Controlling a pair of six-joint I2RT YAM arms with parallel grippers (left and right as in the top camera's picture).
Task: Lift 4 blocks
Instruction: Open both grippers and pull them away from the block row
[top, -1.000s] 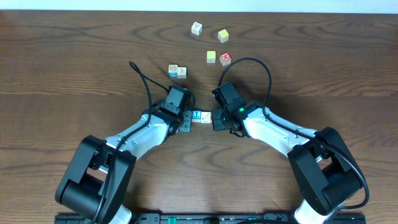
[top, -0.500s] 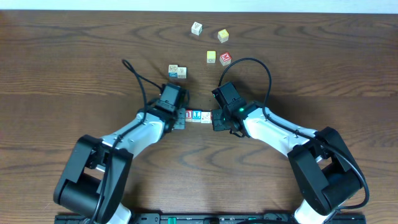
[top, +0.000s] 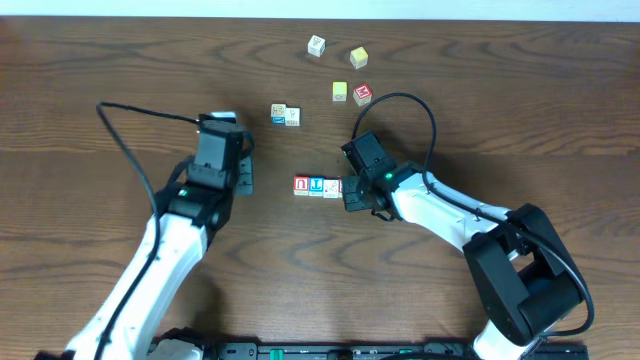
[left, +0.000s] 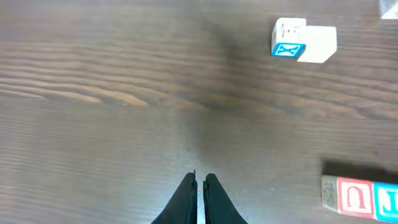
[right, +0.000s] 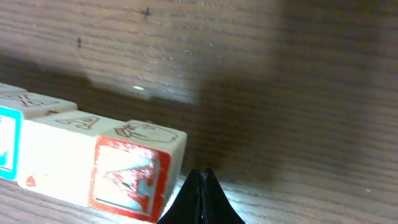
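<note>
While tip to tip, tapered left fingers (left: 185, 202) over grained wood (left: 93, 93), right fingers (right: 211, 208) beside square blocks (top: 318, 187).

On the wooden table (top: 90, 70), a white cube (top: 316, 45) and a yellow cube (top: 358, 57) are seen apart; a second yellow cube (top: 340, 91) is set just beside a red-topped cube (top: 362, 94)

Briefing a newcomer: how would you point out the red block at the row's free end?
At the table's middle, a row of blocks runs from the right gripper. The red block is the end one farthest from it; its red U-like letter sets it apart from the blue block beside it.
</note>
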